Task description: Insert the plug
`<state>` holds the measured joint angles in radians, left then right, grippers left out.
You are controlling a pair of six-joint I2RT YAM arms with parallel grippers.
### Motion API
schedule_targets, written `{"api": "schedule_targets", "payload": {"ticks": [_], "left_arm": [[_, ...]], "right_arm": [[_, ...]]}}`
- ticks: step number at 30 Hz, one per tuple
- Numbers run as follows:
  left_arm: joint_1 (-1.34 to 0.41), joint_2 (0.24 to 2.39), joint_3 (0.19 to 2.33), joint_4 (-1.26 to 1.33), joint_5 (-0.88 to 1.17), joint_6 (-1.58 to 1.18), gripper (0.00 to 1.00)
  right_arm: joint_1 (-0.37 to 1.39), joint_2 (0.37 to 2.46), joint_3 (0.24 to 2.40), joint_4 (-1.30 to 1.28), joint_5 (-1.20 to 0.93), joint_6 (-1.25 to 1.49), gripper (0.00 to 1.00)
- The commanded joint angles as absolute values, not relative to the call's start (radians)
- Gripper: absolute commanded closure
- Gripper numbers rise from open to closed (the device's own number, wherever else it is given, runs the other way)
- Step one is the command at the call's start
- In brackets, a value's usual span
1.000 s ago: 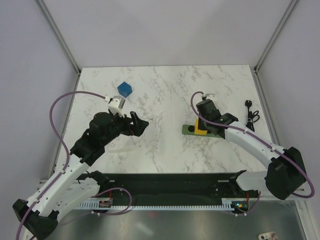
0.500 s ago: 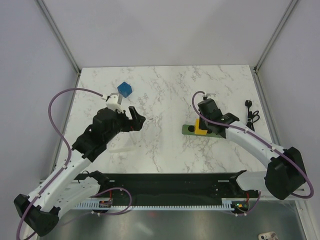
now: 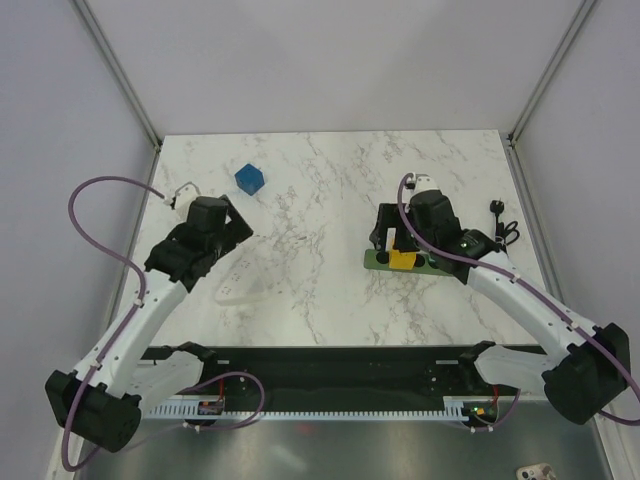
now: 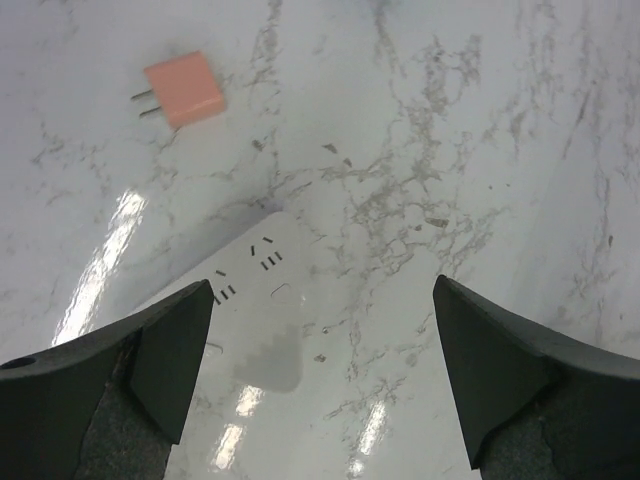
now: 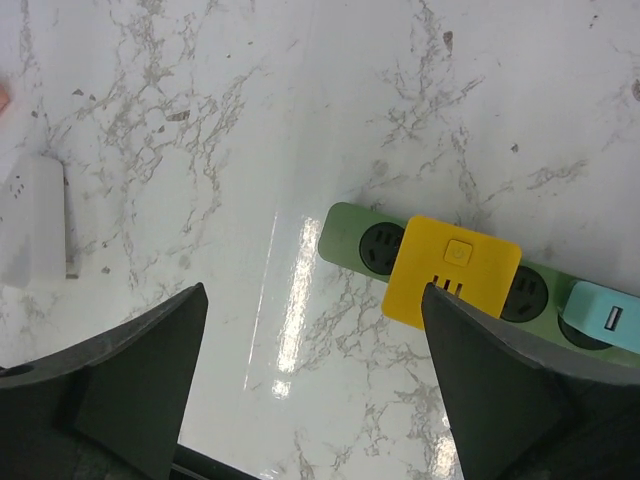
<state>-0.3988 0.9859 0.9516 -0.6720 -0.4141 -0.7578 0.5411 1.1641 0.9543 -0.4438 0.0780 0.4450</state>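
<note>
Sitting on the dark green plastic socket strip, the small bright yellow cube-shaped plastic plug covers the stretch between two visible round sockets, with a light blue adapter just beside it on the same strip. The right gripper hangs above with its jaws spread wide and grips nothing (the plug lies just ahead of its right finger). The left gripper is likewise wide open and holds nothing, above a flat white power strip on the white marble tabletop. A small salmon-pink two-pronged plug lies near that strip.
</note>
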Motion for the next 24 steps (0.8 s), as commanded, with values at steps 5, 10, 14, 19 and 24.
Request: {"api": "schedule_targets", "payload": {"ticks": [5, 10, 14, 19, 24], "left_arm": [[-0.287, 1.025, 0.908, -0.899, -0.463, -1.094, 0.06], [-0.255, 1.068, 0.859, -0.884, -0.442, -1.109, 0.1], [-0.256, 1.042, 0.865, -0.796, -0.423, -1.011, 0.1], [-0.255, 0.963, 0.882, -0.617, -0.31, -0.724, 0.06], [-0.255, 0.882, 0.904, -0.598, -0.348, -0.658, 0.06]], "right_arm": [[0.541, 1.177, 0.936, -0.341, -0.026, 0.44, 0.02], [0.577, 1.218, 0.91, -0.242, -0.043, 0.506, 0.03], [0.681, 1.293, 0.907, -0.141, -0.006, 0.645, 0.06], [0.84, 1.498, 0.903, 0.084, 0.048, 0.77, 0.08], [0.965, 1.664, 0.989, 0.164, 0.138, 0.876, 0.09]]}}
